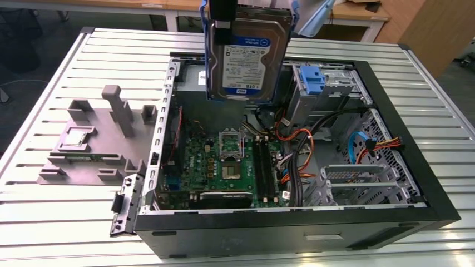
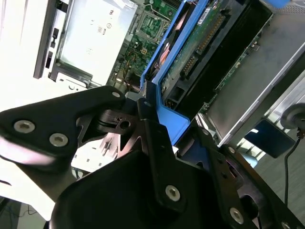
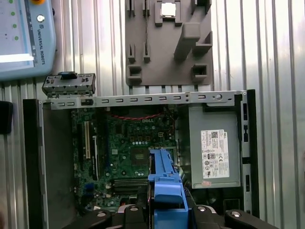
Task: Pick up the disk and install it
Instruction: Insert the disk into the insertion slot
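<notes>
Shut tight on the disk (image 1: 248,55): gripper (image 2: 174,126) pinching the blue rail frame at the disk's upper end. In the second wrist view, black fingers (image 2: 155,143) pressed flat against that blue frame, with the edge of the disk stretching away beyond them. Held on edge, long side vertical, white-and-blue label turned toward the exterior view. Hanging directly below the gripper, in the air above the open computer case (image 1: 297,231). In the exterior view, lined up over the rear part of the case, just beside the drive cage (image 1: 345,78) on the exterior view's right.

Counted:
- one disk
- one gripper
- one computer case
- one motherboard (image 1: 222,167) on the case floor
- one bare blue bracket (image 1: 315,83) standing in the drive cage
- one grey fixture (image 1: 97,150) on the bench (image 1: 59,222), at the exterior view's left of the case
- one small square chip (image 1: 77,137) seated in that fixture
- one power supply (image 3: 214,148) with a white label, inside the case
- one teach pendant (image 3: 24,38) lying on the bench near the case

Reaching in from the top edge of the exterior view, wrist pointed straight down over the case. In the first wrist view, looking down past the blue frame onto the motherboard, with the grey fixture and its chip on the bench beyond the case wall.
</notes>
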Controlling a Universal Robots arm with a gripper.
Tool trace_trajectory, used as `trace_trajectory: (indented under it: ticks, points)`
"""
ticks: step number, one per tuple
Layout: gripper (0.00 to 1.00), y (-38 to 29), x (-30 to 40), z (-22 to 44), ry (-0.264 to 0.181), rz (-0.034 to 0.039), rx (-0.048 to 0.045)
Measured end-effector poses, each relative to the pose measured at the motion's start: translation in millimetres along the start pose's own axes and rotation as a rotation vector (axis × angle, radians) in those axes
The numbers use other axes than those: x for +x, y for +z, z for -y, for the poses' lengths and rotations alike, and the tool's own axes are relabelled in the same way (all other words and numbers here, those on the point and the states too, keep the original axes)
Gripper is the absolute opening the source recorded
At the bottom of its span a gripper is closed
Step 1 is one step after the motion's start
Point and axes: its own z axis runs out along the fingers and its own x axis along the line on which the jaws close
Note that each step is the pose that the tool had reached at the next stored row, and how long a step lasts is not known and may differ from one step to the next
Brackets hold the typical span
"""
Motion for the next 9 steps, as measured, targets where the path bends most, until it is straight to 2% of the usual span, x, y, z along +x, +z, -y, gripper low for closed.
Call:
trace_trajectory:
  ticks: [9]
  points:
    - [0.37, 0.5, 13.0, 0.8, 0.000, 0.0001, 0.0000]
